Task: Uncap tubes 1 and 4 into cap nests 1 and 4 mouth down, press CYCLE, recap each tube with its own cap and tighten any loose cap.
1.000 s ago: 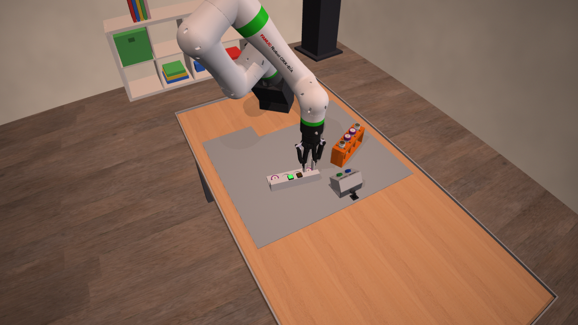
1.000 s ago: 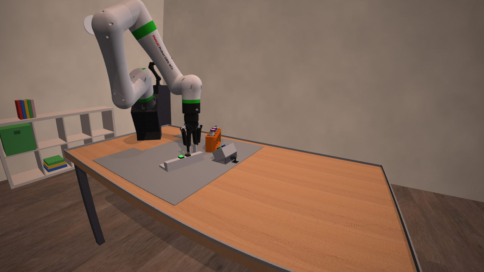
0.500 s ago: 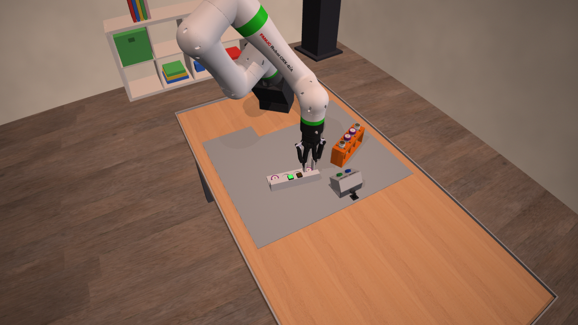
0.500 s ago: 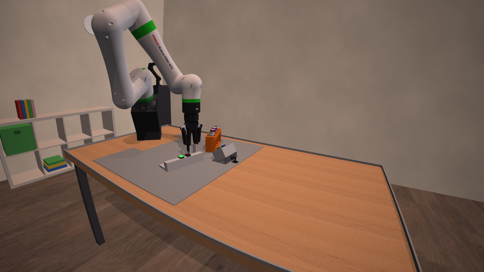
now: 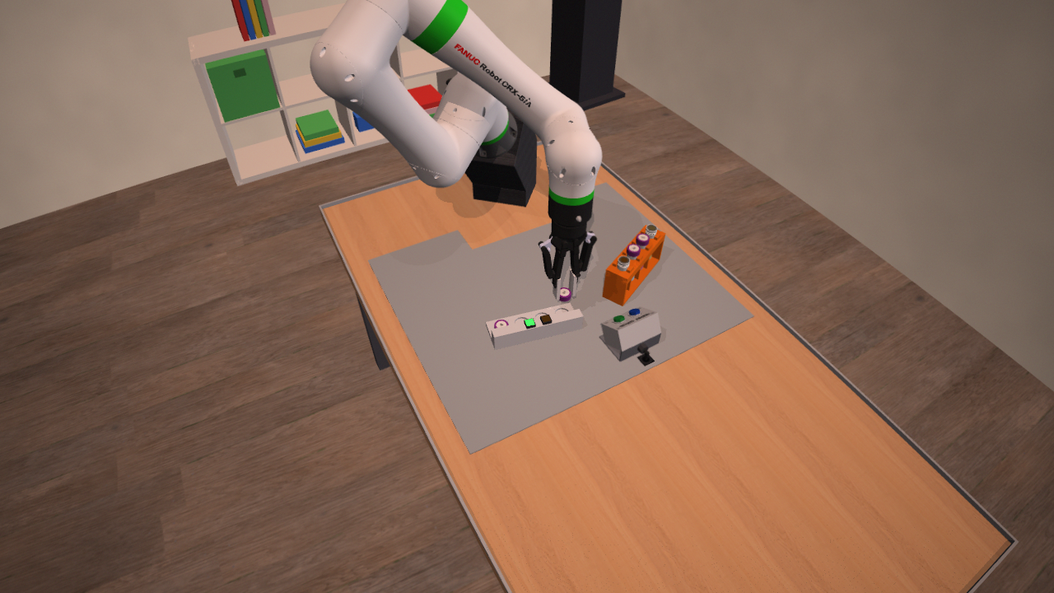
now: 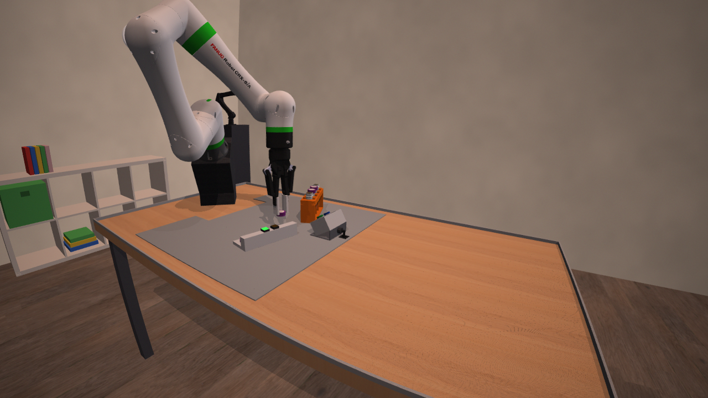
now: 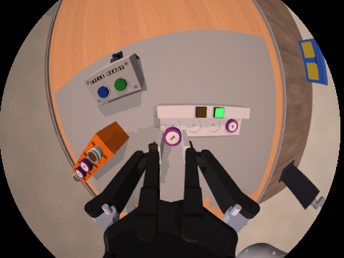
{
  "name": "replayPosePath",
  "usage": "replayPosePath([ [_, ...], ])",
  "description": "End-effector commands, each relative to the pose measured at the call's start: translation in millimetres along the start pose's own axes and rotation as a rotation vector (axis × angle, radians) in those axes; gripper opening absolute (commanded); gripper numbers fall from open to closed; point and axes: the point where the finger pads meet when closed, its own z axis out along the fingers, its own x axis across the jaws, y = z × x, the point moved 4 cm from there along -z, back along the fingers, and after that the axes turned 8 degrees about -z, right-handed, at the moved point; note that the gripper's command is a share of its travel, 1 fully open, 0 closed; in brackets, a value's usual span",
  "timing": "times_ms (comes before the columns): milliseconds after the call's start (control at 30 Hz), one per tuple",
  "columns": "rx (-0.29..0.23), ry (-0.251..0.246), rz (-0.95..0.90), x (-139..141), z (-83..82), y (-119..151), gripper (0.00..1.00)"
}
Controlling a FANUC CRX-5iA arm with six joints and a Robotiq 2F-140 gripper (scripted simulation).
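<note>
Cap (image 5: pixel 564 296) clamped between fingers, lifted clear of cap tray (image 5: pixel 508 338). Small, light, rigid, likely slick-sided; best gripped squarely across rim, kept level for threading onto tube.

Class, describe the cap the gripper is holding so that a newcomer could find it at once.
Start at the grey mat and find the long white cap tray with its lit green lamp. Just above the tray's end nearest the orange tube station hangs a purple cap, pinched in the gripper; the other loose cap lies in its nest.
</note>
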Motion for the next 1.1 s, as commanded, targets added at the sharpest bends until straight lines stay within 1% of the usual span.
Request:
replayPosePath([
  [0, -0.003, 0.002, 0.0, 0, -22.2, -1, 0.0],
  [333, -0.003, 0.002, 0.0, 0, -72.2, -1, 0.0],
  [400, -0.003, 0.002, 0.0, 0, -72.2, -1, 0.0],
  [433, -0.003, 0.002, 0.0, 0, -76.7, -1, 0.0],
  [533, -0.003, 0.002, 0.0, 0, -76.7, -1, 0.0],
  [633, -0.003, 0.002, 0.25, -24, -76.7, 6, 0.0],
  [700, -0.003, 0.002, 0.25, -24, -76.7, 6, 0.0],
  [733, -0.003, 0.002, 0.333, -32, -76.7, 8, 0.0],
  [767, -0.003, 0.002, 0.333, -32, -76.7, 8, 0.0],
  [800, -0.003, 0.002, 0.414, -40, -76.7, 10, 0.0],
  [833, -0.003, 0.003, 0.417, -40, -76.7, 10, 0.0],
  [867, -0.003, 0.002, 0.494, -48, -76.7, 12, 0.0],
  [900, -0.003, 0.003, 0.53, -56, -76.6, 14, 0.0],
  [967, -0.003, 0.003, 0.53, -56, -76.6, 14, 0.0],
  [1067, -0.003, 0.003, 0.53, -80, -76.6, 21, 0.0],
])
